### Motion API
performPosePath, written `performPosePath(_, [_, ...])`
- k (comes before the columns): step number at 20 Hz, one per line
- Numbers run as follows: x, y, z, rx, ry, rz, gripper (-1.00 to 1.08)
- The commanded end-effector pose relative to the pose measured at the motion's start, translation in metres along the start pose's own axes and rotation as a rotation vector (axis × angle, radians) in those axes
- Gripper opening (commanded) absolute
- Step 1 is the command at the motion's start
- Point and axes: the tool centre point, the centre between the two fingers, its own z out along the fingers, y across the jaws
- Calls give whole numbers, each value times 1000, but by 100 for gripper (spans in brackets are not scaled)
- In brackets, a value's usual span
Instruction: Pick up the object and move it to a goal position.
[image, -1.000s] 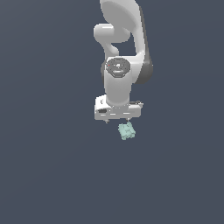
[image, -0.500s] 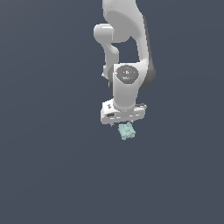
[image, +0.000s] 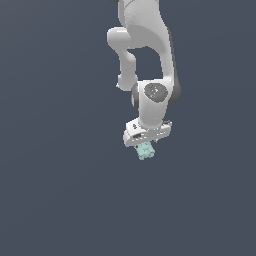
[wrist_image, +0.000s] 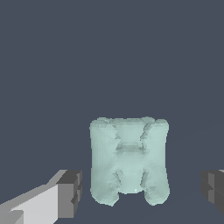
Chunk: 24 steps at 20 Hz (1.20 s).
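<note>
while the object is seen just under the gripper in the exterior view, no grasp is shown yet. in the wrist view the object sits between the two fingers, w/ clear gaps on both sides, so the gripper is spread wide and nothing is clamped. the piece is pale mint, lumpy, roughly h-shaped from above, and approx. centred in the gap, a bit nearer the one finger.

progress, as judged: approach and alignment look mostly done; closing, lifting and carrying to the goal are all left. whether the fingers are low enough to close can't be told, since no shadow or surface edge is visible. no goal marker is seen in either view, so its location can't be given.

nothing else is seen around: only a plain dark grey background. no obstacle is visible near the object or arm.
</note>
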Motion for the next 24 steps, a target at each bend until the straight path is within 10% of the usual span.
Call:
performPosePath(1, [0,-3,3,-2,4,-11,100])
performPosePath(20, [0,-2,53,-2,4,-12,100])
performPosePath(21, [0,-2,53,-2,4,-12,-100])
performPosePath(24, [0,-2,53,-2,4,-12,-100])
